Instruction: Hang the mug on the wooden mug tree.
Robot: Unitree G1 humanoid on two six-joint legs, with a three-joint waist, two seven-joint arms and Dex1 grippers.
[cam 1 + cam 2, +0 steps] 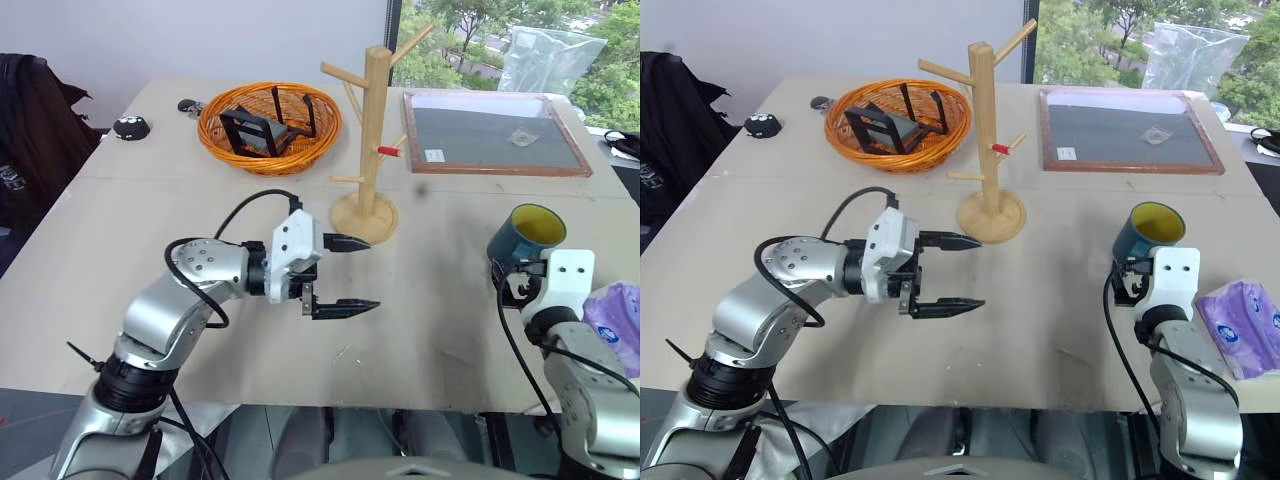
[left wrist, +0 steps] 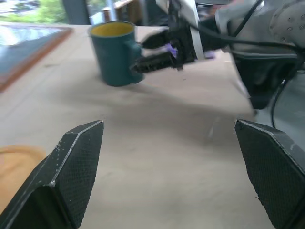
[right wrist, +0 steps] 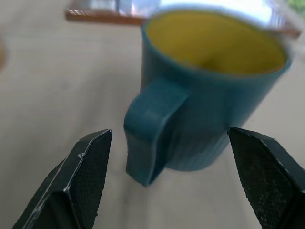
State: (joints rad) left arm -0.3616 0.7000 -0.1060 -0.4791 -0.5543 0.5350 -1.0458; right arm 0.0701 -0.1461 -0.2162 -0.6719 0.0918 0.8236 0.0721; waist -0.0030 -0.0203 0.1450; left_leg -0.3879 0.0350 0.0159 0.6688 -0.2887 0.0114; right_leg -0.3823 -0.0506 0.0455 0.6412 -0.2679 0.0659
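Note:
The teal-blue mug (image 1: 527, 240) with a yellow inside stands upright on the table at the right, its handle (image 3: 150, 138) turned toward my right gripper. My right gripper (image 3: 170, 132) is open just short of the mug, one finger (image 2: 152, 61) on each side of the handle without touching it. The wooden mug tree (image 1: 372, 140) stands mid-table on its round base, with a red-tipped peg on its right side. My left gripper (image 1: 372, 273) hovers open and empty in front of the tree's base, pointing right toward the mug.
An orange wicker basket (image 1: 265, 160) holding black objects sits left of the tree. A wood-framed grey board (image 1: 490, 135) lies at the back right. A purple packet (image 1: 615, 320) lies right of my right wrist. A small black item (image 1: 131, 127) sits at the far left.

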